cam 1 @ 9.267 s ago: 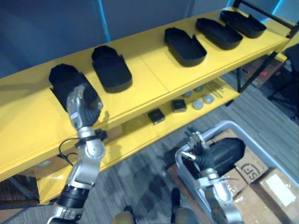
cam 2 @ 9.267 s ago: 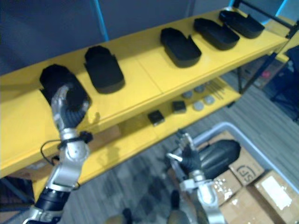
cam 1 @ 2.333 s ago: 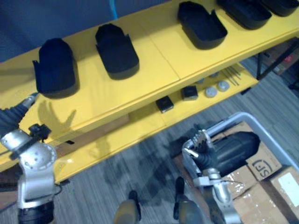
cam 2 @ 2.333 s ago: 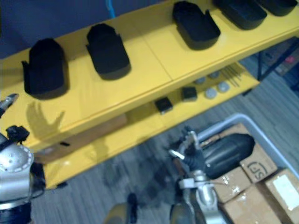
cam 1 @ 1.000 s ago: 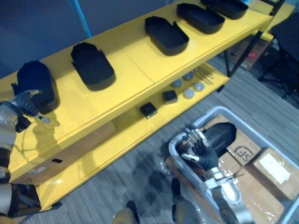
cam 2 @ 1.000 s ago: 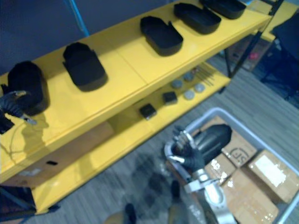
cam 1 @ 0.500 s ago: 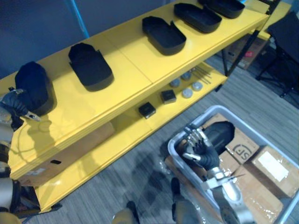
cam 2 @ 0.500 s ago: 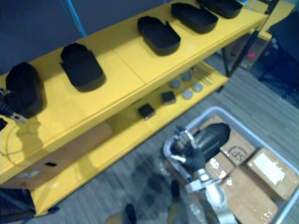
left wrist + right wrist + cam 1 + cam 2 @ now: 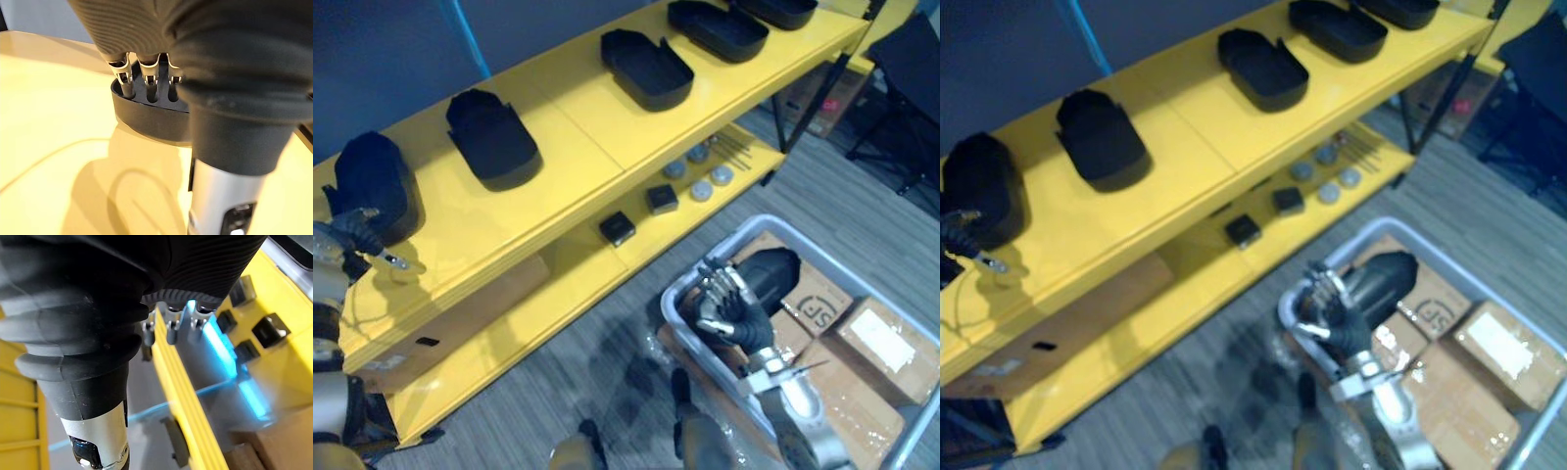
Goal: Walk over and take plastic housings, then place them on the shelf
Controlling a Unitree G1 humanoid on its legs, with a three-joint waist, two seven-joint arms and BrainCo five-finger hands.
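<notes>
Drawn back to 9 o'clock, the left hand (image 9: 352, 235) is held, fingers (image 9: 126, 81) straight, just beside a shelved housing (image 9: 374, 181), which could be knocked askew. The right hand (image 9: 732, 313) is not curled.

Dark printed mark (image 9: 815, 311) on top of cardboard box (image 9: 832, 294) (characters SF). White label (image 9: 881, 348) on neighbouring box (image 9: 901, 377), print on it unreadable. Nothing else legible in any view.

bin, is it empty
No, a black housing lies in the bin, just past the right robot hand.
</notes>
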